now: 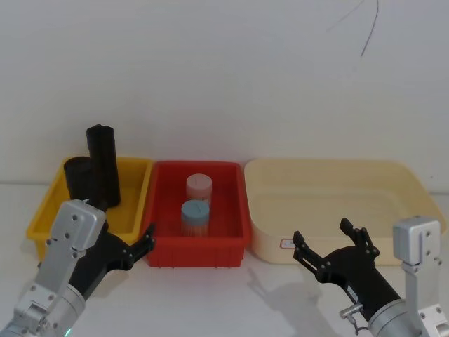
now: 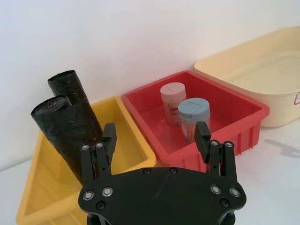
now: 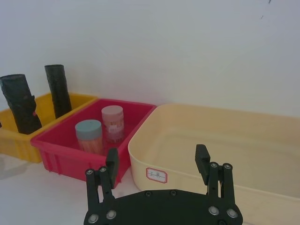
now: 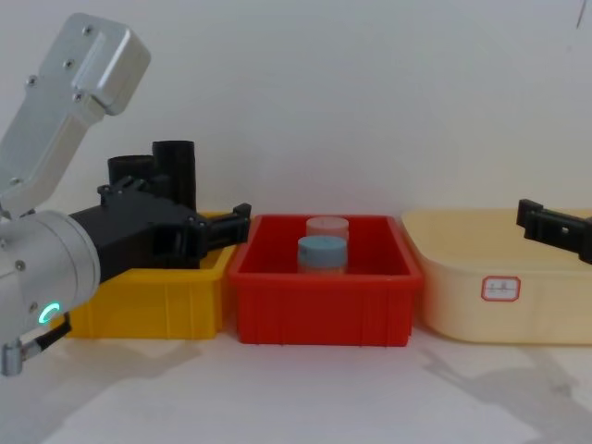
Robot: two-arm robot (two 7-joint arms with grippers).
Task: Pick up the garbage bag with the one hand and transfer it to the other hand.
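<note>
Black garbage bag just beyond left tool

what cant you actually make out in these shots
Garbage bag: lower end hidden behind the left gripper and its wrist, in the head and chest views.
Label on the cream bin: print too small to read in the chest and right wrist views.
Right gripper: cut off by the chest view's right edge.
</note>
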